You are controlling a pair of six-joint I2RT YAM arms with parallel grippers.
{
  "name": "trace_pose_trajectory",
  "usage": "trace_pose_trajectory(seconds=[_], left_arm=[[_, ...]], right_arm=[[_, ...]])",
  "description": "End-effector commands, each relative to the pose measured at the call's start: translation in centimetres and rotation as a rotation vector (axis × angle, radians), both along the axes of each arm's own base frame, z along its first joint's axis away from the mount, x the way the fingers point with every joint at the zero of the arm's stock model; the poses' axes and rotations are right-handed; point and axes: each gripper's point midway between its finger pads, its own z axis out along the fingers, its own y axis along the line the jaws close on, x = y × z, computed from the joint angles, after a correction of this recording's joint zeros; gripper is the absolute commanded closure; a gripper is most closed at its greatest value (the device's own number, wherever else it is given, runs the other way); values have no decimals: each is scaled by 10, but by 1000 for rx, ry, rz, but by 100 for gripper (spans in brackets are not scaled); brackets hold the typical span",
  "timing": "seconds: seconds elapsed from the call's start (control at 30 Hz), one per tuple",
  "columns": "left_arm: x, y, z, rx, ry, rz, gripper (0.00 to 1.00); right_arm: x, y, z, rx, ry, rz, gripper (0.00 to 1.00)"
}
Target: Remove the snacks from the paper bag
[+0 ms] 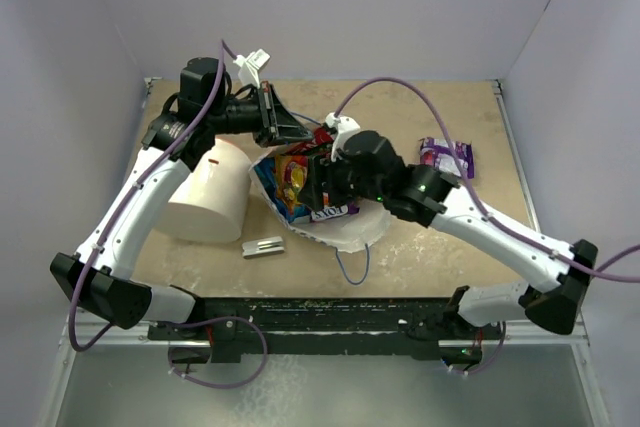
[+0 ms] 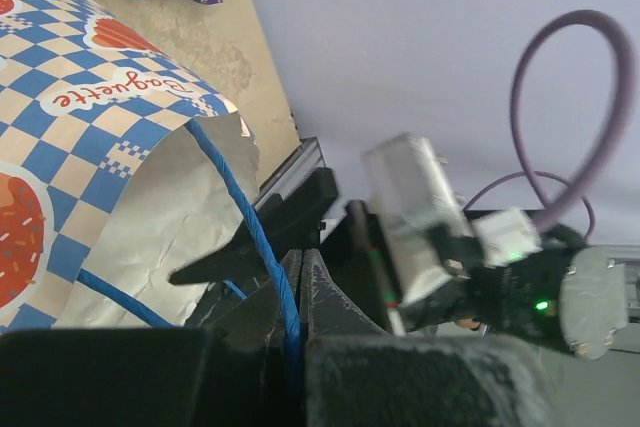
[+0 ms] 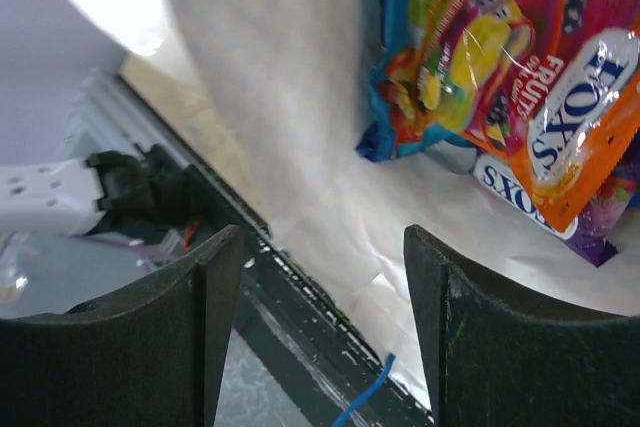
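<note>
Mid-unload. One purple foil snack packet [image 1: 447,157] lies out on the worktop [image 1: 430,247], well apart from the white paper bag with the blue-and-white checkered band [image 1: 345,229]. The other glossy foil snack packets [image 1: 292,182] sit in the bag's mouth. Left gripper [image 2: 300,282] is clenched on the bag's thin blue string handle [image 2: 262,237]; we read that as keeping the mouth open. Right gripper [image 3: 322,247] is released, nothing between its fingers, hovering at the opening just short of the orange fruit-print foil packet [image 3: 530,67]. Next, in our judgement: push the right gripper further in, straddle that packet's edge, clench, and lift clear without dragging the bag.
</note>
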Motion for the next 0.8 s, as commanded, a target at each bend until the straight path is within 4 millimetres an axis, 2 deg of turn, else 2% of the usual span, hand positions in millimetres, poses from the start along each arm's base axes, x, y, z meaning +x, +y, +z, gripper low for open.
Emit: trace_pose_trajectory(seconds=[0.0, 0.1, 0.3, 0.47, 0.57, 0.77], left_arm=[[-7, -1, 29, -51, -88, -14, 100], [-7, -1, 28, -49, -87, -11, 100], [-6, -2, 23, -40, -72, -21, 100], [-7, -2, 26, -44, -76, -23, 100], [-8, -1, 26, -41, -77, -26, 100], [-7, -2, 25, -39, -71, -33, 100]], right_arm=[[44, -18, -21, -38, -8, -350, 33], [64, -32, -44, -78, -54, -482, 40], [86, -34, -73, -176, -80, -582, 62], [92, -44, -91, -200, -70, -686, 64], [93, -53, -102, -239, -61, -731, 61], [96, -49, -120, -280, -74, -701, 60]])
